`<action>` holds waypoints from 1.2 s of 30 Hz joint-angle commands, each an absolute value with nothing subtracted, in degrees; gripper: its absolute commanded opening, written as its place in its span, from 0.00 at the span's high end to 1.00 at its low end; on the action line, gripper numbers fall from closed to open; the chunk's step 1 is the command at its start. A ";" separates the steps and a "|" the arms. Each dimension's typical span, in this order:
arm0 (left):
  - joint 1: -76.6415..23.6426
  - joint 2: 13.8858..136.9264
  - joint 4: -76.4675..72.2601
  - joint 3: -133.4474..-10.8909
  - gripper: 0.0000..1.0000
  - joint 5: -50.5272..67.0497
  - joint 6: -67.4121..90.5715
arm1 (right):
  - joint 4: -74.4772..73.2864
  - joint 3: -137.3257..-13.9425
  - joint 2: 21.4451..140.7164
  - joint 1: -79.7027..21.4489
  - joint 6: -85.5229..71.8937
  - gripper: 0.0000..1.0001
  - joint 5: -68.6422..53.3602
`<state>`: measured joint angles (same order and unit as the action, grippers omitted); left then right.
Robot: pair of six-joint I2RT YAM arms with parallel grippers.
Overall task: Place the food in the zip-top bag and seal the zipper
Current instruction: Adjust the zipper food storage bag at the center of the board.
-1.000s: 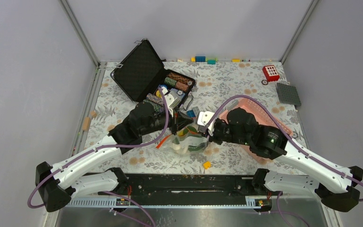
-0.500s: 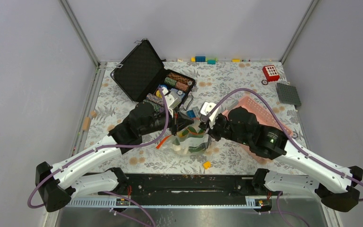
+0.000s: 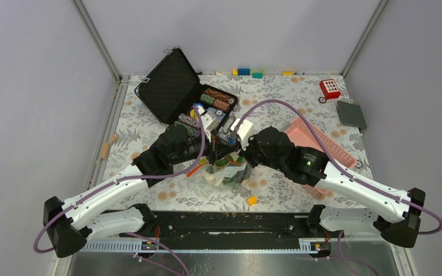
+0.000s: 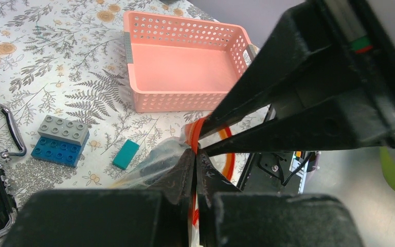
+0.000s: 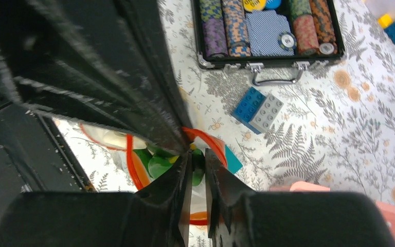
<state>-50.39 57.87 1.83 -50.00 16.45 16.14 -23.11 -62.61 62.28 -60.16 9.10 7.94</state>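
Zip-top bag [image 3: 228, 173] is pinched by left claw [image 4: 194, 155].

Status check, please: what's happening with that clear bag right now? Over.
Shut on zip-top bag mouth: left end effector; fingertips inside the opening: right end effector. Green food inside; zipper open. One yellow piece lies outside the bag.
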 commanded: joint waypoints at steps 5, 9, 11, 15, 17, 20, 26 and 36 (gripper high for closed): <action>-50.92 55.65 -7.38 -50.28 1.00 17.11 19.71 | -33.00 -62.08 66.70 -60.45 1.67 1.00 20.09; -50.94 55.73 -7.38 -50.27 1.00 16.13 20.16 | -35.12 -61.44 65.62 -60.47 -2.94 1.00 24.73; -50.96 55.64 -7.43 -50.22 1.00 16.03 20.26 | -37.15 -61.87 65.50 -60.47 -4.57 1.00 27.37; -50.90 55.55 -7.93 -49.75 1.00 15.31 20.64 | -40.00 -63.31 65.79 -60.88 -5.22 0.98 30.63; -50.97 55.55 -7.79 -49.67 1.00 15.07 20.65 | -41.24 -64.42 65.76 -61.08 -5.21 0.86 31.19; -50.92 55.82 -7.76 -49.57 1.00 14.97 20.54 | -42.65 -66.53 64.92 -61.42 -4.85 0.75 30.30; -50.93 57.39 -7.55 -50.14 1.00 15.85 20.21 | -37.26 -67.31 58.56 -61.44 -1.11 0.52 17.15; -50.97 58.18 -7.53 -50.44 1.00 16.70 20.04 | -24.18 -61.71 46.73 -61.44 -0.48 0.28 12.88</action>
<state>-50.78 58.37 -1.19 -48.38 15.70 19.62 -30.70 -63.86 49.76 -61.56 -1.19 14.00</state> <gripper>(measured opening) 0.010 0.710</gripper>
